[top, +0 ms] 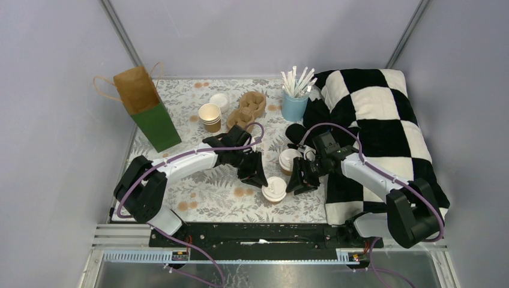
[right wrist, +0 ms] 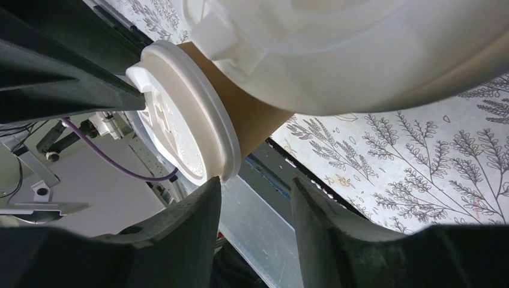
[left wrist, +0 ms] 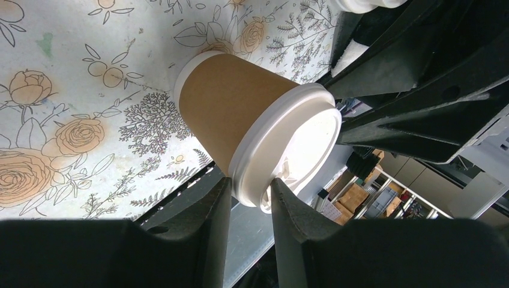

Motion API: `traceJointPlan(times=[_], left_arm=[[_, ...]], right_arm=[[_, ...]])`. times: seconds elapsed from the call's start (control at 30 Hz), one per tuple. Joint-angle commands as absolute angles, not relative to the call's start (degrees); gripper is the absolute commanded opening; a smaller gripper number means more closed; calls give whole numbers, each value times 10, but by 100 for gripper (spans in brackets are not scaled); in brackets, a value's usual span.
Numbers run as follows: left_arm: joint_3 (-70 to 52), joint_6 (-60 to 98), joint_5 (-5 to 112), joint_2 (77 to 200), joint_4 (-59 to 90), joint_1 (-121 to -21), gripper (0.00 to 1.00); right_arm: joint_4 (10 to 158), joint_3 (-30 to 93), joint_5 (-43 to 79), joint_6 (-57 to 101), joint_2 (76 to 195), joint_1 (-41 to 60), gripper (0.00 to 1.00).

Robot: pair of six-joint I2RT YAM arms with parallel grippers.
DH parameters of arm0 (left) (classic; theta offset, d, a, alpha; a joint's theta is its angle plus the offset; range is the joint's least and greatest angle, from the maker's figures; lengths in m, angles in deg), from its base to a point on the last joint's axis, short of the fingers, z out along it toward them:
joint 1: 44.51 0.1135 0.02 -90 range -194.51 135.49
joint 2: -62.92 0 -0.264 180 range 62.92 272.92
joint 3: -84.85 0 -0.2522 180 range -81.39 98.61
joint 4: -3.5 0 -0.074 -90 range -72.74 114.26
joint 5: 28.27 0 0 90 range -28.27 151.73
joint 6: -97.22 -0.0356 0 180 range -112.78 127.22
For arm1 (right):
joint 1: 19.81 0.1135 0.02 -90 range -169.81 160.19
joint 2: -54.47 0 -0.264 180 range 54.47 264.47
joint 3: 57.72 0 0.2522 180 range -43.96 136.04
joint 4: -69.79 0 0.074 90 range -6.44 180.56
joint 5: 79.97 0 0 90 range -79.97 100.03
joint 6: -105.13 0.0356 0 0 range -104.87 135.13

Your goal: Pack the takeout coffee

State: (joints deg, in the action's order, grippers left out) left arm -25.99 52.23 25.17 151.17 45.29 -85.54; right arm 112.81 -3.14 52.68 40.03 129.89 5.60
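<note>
- Near cup (top: 274,193): tan paper with a white lid (left wrist: 300,144), upright close to the near edge of the table (top: 198,198), about midway along it.
- Second cup (top: 289,161): alike and lidded, upright just behind the first and slightly right, beside the edge of the chequered blanket (top: 372,126).
- Left gripper (left wrist: 251,186): jaws narrow, set at the rim of the near cup's lid; whether they pinched it could not be told.
- Right gripper (right wrist: 255,192): jaws apart with nothing between them; one fingertip (right wrist: 207,201) lay just beside the same lid's rim, on the opposite side.
- Toward the far edge: stack of open cups (top: 210,117), pulp carrier (top: 247,108), blue cup of straws (top: 295,103); paper bag (top: 147,108) near the far left corner.
</note>
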Motion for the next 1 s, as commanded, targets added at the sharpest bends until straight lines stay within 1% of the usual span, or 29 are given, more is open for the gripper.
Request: traceJointPlan(times=[0.0, 0.1, 0.13, 0.17, 0.23, 0.37, 0.47, 0.53, 0.6, 0.7, 0.8, 0.9, 0.97], left_arm=[[-247, 513, 277, 1518, 457, -863, 33], [-248, 515, 278, 1517, 452, -863, 33], [-249, 516, 277, 1517, 449, -864, 33], [-249, 515, 277, 1518, 449, -865, 33], [-249, 516, 280, 1518, 449, -867, 33], [-239, 513, 281, 1509, 450, -867, 35], [-205, 506, 280, 1504, 466, -867, 41], [-179, 500, 284, 1504, 482, -867, 51], [-155, 490, 292, 1504, 501, -866, 59], [-131, 476, 315, 1498, 531, -864, 66], [-123, 461, 335, 1481, 557, -857, 73], [-140, 455, 332, 1464, 559, -854, 77], [-164, 457, 321, 1459, 544, -854, 78]], right_arm=[[1116, -35, 563, 388, 1299, 62, 55], [1114, -39, 546, 388, 1313, 62, 54], [1117, -40, 529, 390, 1320, 62, 52], [1123, -39, 495, 393, 1326, 62, 50], [1136, -40, 435, 399, 1335, 61, 50], [1139, -35, 424, 402, 1321, 61, 51], [1150, -14, 449, 403, 1304, 62, 53], [1170, 1, 448, 401, 1292, 62, 54], [1201, 27, 431, 394, 1281, 62, 57], [1245, 66, 400, 383, 1265, 62, 63], [1284, 112, 369, 365, 1260, 75, 74], [1310, 156, 340, 351, 1276, 118, 86], [1293, 148, 378, 358, 1284, 128, 90]])
